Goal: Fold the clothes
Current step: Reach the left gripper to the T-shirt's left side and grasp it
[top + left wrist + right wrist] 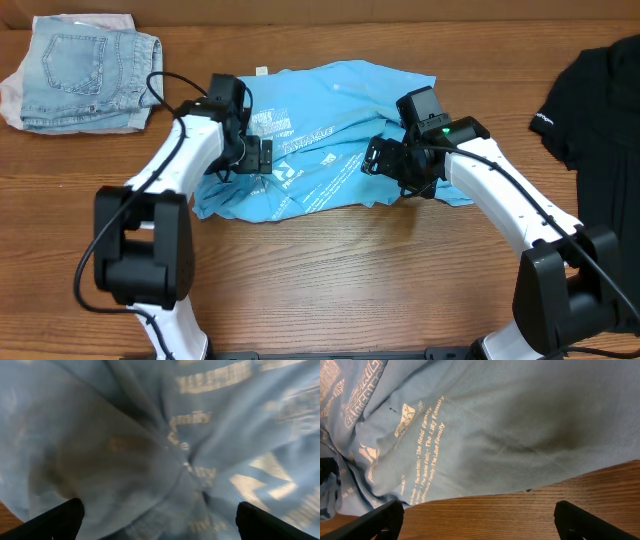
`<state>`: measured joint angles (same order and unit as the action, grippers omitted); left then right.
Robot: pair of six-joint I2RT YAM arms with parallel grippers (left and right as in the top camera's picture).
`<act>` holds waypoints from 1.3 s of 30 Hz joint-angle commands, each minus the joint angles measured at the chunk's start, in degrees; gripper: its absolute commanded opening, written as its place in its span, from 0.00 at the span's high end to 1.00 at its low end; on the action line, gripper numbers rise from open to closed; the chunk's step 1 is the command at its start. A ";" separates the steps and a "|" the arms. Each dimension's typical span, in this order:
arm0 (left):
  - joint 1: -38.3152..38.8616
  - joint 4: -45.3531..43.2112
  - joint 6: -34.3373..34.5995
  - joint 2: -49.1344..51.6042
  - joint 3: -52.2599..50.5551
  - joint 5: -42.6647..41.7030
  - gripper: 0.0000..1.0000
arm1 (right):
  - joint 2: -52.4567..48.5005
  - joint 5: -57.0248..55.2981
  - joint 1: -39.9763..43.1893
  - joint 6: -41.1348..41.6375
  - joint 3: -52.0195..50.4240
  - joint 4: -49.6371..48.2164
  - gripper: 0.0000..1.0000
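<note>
The light sky-blue T-shirt (330, 130) lies crumpled at the middle of the table, its white print facing up. My left gripper (257, 158) hovers over the shirt's left part, open. In the left wrist view the blue cloth (150, 445) fills the frame, blurred, between the wide-apart fingertips (60, 520); nothing is pinched. My right gripper (385, 162) is open over the shirt's right front edge. In the right wrist view its fingertips (585, 520) straddle bare wood just below the shirt's hem (485, 435). A black T-shirt (600, 110) lies at the right edge.
Pale denim shorts (85, 70) lie on a light cloth at the back left corner. The wooden table (350, 280) shows bare in front of the blue shirt and between it and the black one.
</note>
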<state>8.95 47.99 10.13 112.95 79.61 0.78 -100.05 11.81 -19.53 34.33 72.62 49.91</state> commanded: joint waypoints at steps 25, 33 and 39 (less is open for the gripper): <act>2.32 -0.13 5.42 3.19 4.15 11.65 0.18 | -0.17 0.22 0.09 0.20 0.07 -0.83 0.00; 2.32 0.46 8.79 3.19 4.13 9.70 0.32 | -0.17 0.24 0.09 0.20 0.07 -0.76 0.00; 2.29 0.87 8.76 3.19 4.13 9.73 0.55 | -0.17 0.24 0.09 0.20 0.07 -0.76 0.00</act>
<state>10.90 48.69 18.17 115.42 82.46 10.94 -100.05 11.81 -19.53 34.30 72.62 49.32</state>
